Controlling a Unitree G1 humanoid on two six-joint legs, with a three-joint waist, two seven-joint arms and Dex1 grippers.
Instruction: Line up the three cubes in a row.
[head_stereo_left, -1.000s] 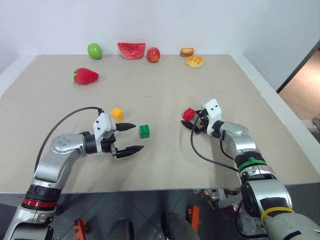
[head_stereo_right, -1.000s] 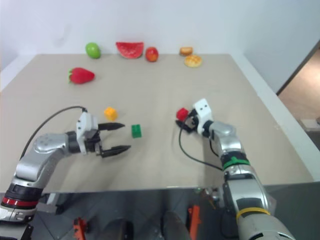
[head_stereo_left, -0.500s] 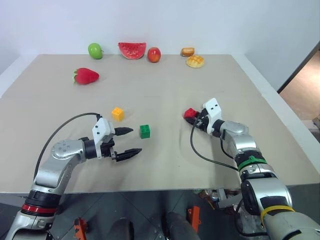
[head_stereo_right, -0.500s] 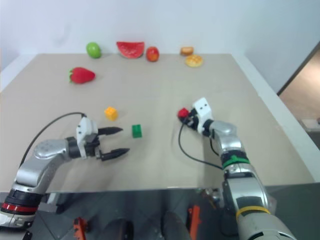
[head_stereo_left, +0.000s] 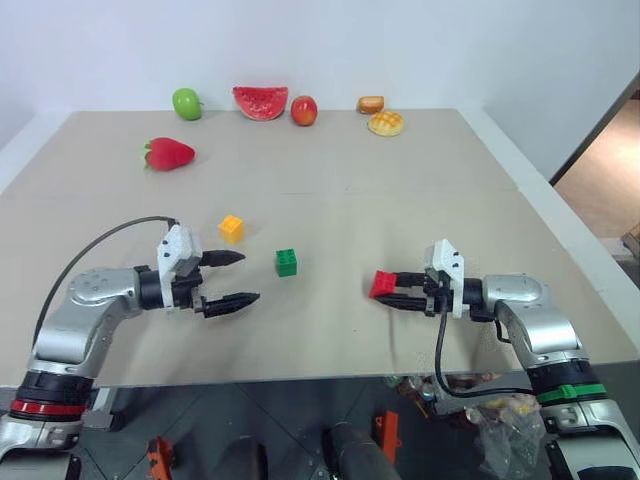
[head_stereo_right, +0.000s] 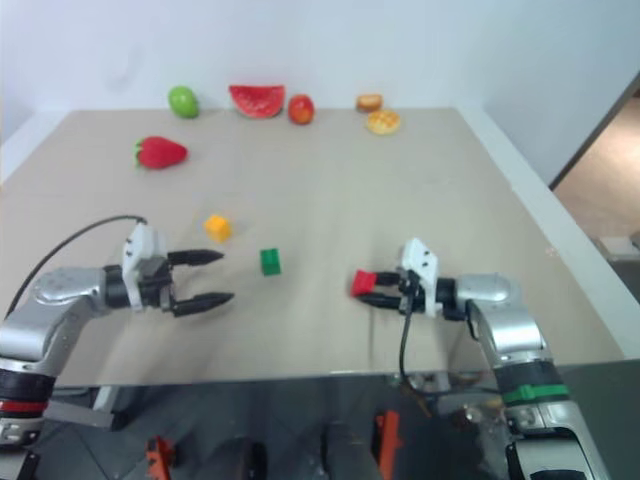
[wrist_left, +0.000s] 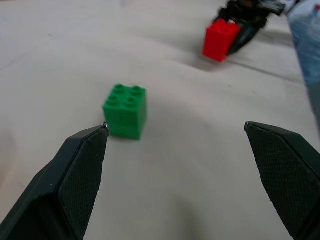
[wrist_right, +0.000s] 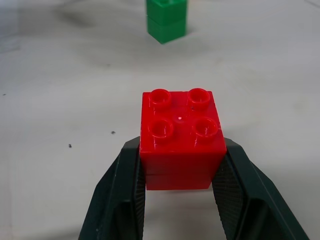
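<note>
My right gripper (head_stereo_left: 386, 290) is shut on the red cube (head_stereo_left: 382, 284), right of the table's middle and near the front. In the right wrist view both fingers (wrist_right: 127, 195) press the sides of the red cube (wrist_right: 181, 140), studs up. The green cube (head_stereo_left: 287, 262) stands on the table to its left and slightly farther back. The yellow-orange cube (head_stereo_left: 231, 228) sits farther left and back. My left gripper (head_stereo_left: 248, 277) stands open, pointing at the green cube (wrist_left: 125, 111) from the left without touching it. Past the green cube, the left wrist view shows the red cube (wrist_left: 220, 40).
Toy food lines the table's far edge: a green apple (head_stereo_left: 186, 103), a watermelon slice (head_stereo_left: 260, 101), a red fruit (head_stereo_left: 304, 110), a small bun (head_stereo_left: 370, 104) and a waffle-like piece (head_stereo_left: 386, 123). A red strawberry (head_stereo_left: 168, 154) lies at the back left.
My right gripper has shut on the red cube and drawn it back toward the table's front edge. The open left gripper has drifted left, away from the green cube.
</note>
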